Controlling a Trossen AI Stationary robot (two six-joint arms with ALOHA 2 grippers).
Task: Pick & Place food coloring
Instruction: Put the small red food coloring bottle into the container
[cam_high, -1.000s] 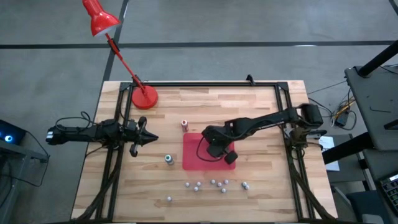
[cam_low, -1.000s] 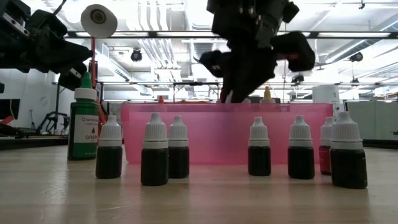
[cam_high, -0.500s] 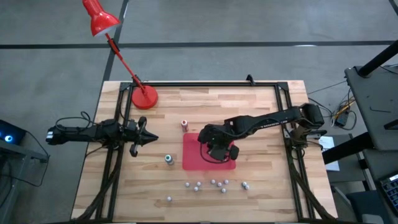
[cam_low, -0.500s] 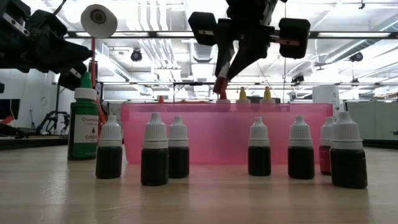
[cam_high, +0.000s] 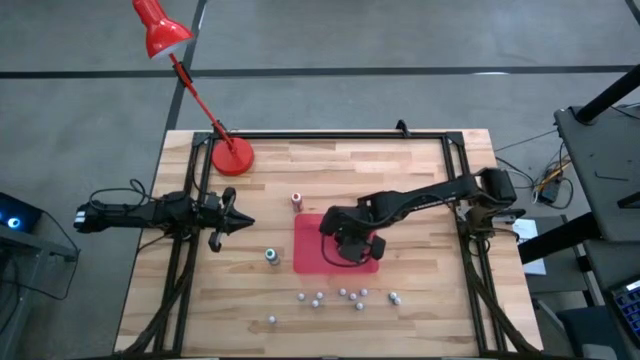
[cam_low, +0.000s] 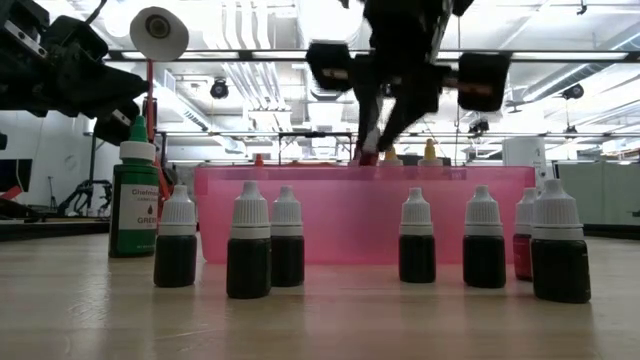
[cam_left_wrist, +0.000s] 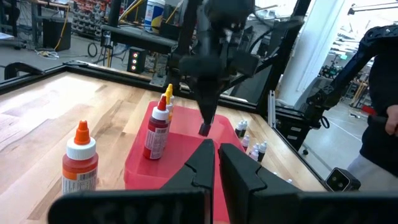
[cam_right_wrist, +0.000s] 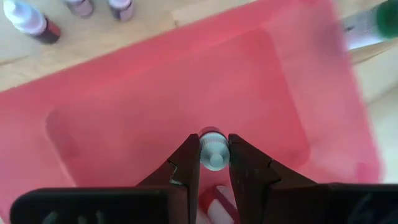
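The wooden table (cam_high: 420, 180) filled the middle of the high view, with a red lamp (cam_high: 232, 155) standing near its upper left corner. A pink bin (cam_high: 312, 232) sat in the middle of the table.

The right arm reached in from the right edge and bent down over the bin. The right gripper (cam_right_wrist: 213, 155) pointed straight down into the bin. Its two dark fingers were almost closed and squeezed the pale cap of a small bottle of food coloring (cam_right_wrist: 212, 149). In the low view the bottle's red body (cam_low: 368, 157) hung just above the bin's rim.

The left arm lay flat along the left edge of the table, well away from the bin. The left gripper (cam_high: 241, 223) pointed toward the middle, with its fingers pressed together and nothing in them.

A green bottle (cam_low: 133, 200) stood at the left of the low view. More little dark bottles (cam_low: 249, 254) stood in a row in front of the bin. An orange bottle (cam_left_wrist: 80, 163) stood alone beside the bin.
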